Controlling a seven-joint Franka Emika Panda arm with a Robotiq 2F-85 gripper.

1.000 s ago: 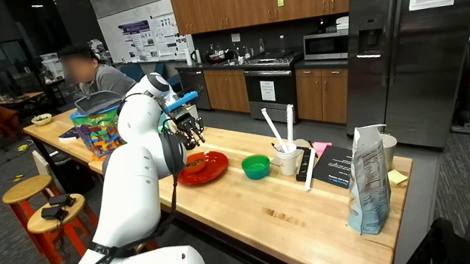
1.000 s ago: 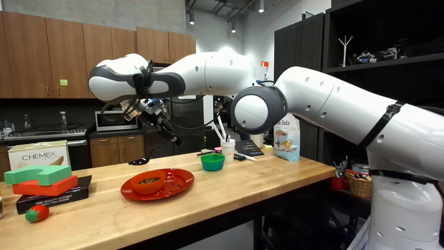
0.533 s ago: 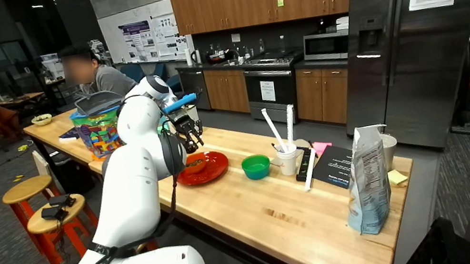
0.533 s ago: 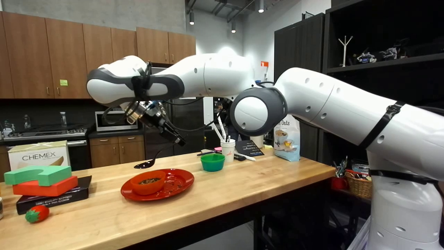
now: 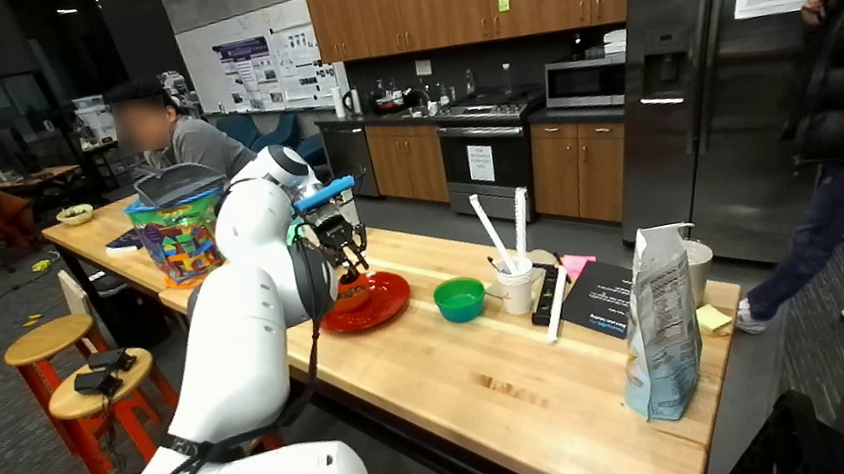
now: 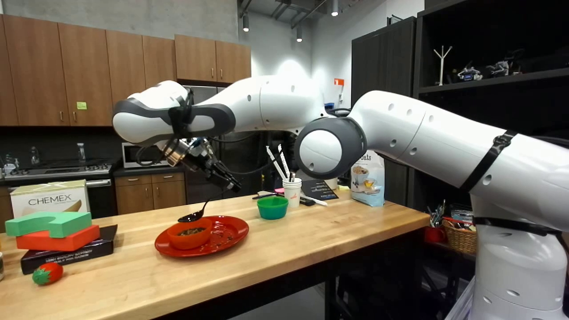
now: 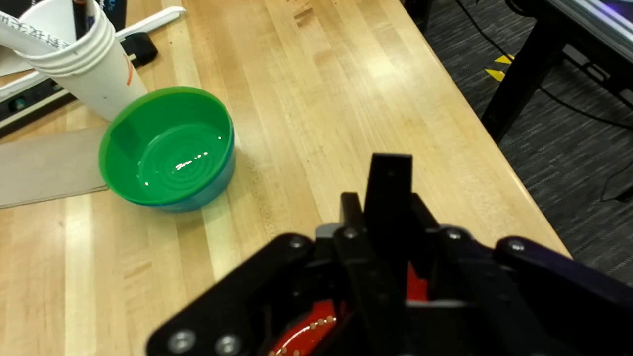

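Glossy black spoon (image 6: 191, 217), tilted scoop-down, near the rim of an upright orange bowl (image 6: 189, 242), brown bits (image 6: 191, 231) inside

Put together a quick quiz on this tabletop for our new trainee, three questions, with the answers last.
1. What is the robot's black two-fingered hand gripping?
2. True or false: the round orange plastic bowl sits on the glossy round red plate.
3. Which of these stands nearest the round green plastic bowl: A, the pale cardboard CHEMEX box; B, the stacked white paper cups; C, the tall printed oats bag?

Key: 1, a glossy black spoon; 2, true; 3, B.
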